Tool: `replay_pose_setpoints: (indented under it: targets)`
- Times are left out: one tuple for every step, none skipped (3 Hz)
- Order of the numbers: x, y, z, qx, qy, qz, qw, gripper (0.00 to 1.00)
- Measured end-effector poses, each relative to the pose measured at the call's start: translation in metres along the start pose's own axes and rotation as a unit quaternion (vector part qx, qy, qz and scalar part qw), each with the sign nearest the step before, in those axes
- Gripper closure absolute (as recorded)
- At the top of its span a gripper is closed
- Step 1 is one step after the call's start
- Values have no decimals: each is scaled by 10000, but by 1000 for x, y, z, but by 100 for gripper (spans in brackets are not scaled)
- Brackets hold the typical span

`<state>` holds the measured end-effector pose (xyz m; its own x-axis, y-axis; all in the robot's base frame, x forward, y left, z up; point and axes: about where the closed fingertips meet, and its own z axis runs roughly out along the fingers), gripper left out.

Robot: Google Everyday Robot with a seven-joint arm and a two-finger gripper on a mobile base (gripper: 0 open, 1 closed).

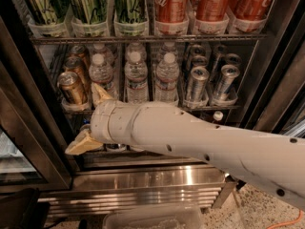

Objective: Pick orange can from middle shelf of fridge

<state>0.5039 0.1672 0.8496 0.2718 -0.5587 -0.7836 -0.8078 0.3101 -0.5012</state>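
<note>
fridge (143,178), orange can (72,87) just above gripper (82,119)

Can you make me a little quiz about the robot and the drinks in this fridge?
1. True or false: the gripper is holding the orange can.
2. What stands in the centre of the middle shelf? A) water bottles B) milk cartons C) apples
3. Fill in: the red cans stand on the shelf ___ the slim silver cans.
Key: 1 false, the gripper is just right of the orange can, jaws open and empty; 2 A; 3 above.
</note>
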Motion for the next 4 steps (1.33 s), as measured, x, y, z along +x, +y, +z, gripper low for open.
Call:
replay_pose_setpoints:
  targets:
    - [-1,0,0,6,-2,-2,10000,0]
    - [-6,9,9,201,-173,136,9996,0]
    - [-20,50,40,257,-605,284,9974,0]
    - [-40,86,62,350,-910,387,9945,0]
